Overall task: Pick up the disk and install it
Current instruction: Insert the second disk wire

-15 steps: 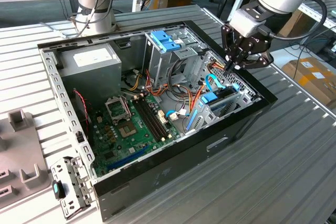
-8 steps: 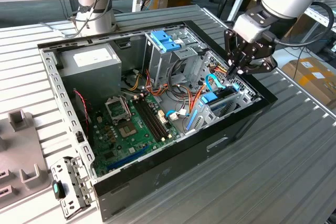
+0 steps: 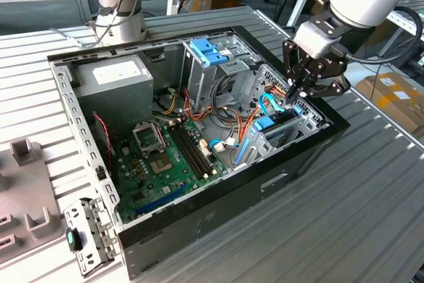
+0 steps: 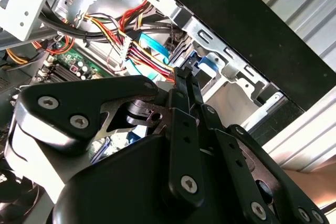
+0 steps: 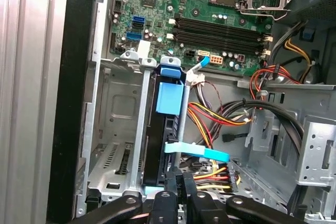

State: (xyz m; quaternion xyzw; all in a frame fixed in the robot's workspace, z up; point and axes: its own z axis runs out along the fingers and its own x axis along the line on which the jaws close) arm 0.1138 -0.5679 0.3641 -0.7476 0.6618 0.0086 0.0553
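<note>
Hovering claw (image 3: 293, 95) above bay-seated disk (image 5: 169, 98)

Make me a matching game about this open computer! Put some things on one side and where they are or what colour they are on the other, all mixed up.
Things:
1. gripper
2. power supply box
3. motherboard
4. disk

Places or colours:
A. green, flat on the case floor
B. standing on edge in the metal drive bay, light-blue rail on it
C. black, reaching down into the case at the exterior view's right
D. grey with a white sticker, in a corner of the case

Pairs: 1-C, 2-D, 3-A, 4-B
</note>
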